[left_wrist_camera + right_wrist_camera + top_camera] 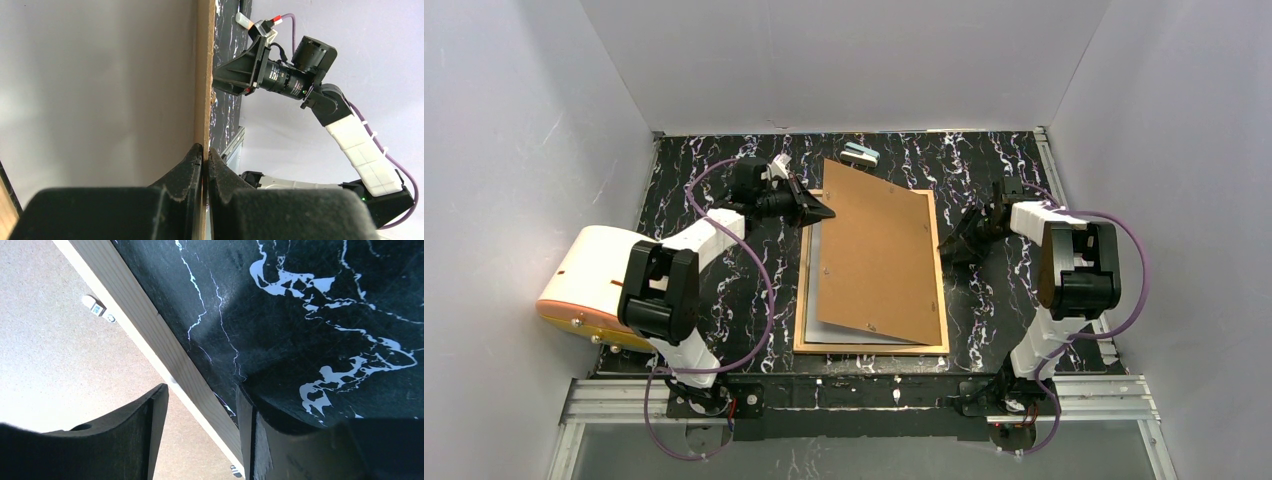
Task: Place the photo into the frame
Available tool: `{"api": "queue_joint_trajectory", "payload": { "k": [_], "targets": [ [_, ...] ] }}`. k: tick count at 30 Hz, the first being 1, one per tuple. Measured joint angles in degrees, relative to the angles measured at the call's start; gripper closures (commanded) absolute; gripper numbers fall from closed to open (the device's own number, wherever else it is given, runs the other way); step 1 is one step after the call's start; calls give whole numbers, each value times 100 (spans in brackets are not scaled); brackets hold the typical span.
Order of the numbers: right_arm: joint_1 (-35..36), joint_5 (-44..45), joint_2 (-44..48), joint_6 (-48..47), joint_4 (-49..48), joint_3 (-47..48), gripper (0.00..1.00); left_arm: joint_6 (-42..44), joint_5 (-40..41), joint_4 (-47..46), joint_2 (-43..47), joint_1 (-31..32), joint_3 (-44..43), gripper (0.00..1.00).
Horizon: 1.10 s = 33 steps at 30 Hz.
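Note:
The frame (871, 349), with a thin light-wood border, lies flat mid-table. A plain brown backing board (879, 255) is held tilted over it, its far end sticking out past the frame. Under the board a pale grey sheet (820, 290) lies inside the frame. I cannot tell whether that sheet is the photo face down, and no printed picture shows. My left gripper (824, 212) (205, 152) is shut on the board's left edge (204, 75). My right gripper (946, 245) (202, 405) is open and straddles the frame's right border (165, 355), with one finger (150, 430) over the board.
A small white and teal object (861, 154) lies at the table's back edge, just beyond the board. A white and orange rounded object (584, 285) sits at the left edge. White walls enclose three sides. A metal rail (864, 395) runs along the near edge.

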<state>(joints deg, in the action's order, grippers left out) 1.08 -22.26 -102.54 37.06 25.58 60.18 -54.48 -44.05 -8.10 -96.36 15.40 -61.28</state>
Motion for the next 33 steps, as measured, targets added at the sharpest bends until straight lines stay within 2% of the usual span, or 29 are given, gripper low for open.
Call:
{"api": "queue_joint_trajectory", "payload": {
  "k": [4,11,20,25,33],
  "targets": [
    [0,-96,-42,-4,-4,0,41,-4,24,-7,-4,4,20,88],
    [0,-216,-81,-9,-13,-2,41,361,304,636,-31,11,4,58],
    [0,-243,-83,-28,-31,-9,41,876,782,1683,-345,13,-168,35],
    [0,-291,-83,-35,-68,-39,40,1104,981,2120,-363,33,-326,27],
    [0,-378,-81,-46,-129,-74,40,1469,1281,2686,-374,48,-553,25]
  ]
}}
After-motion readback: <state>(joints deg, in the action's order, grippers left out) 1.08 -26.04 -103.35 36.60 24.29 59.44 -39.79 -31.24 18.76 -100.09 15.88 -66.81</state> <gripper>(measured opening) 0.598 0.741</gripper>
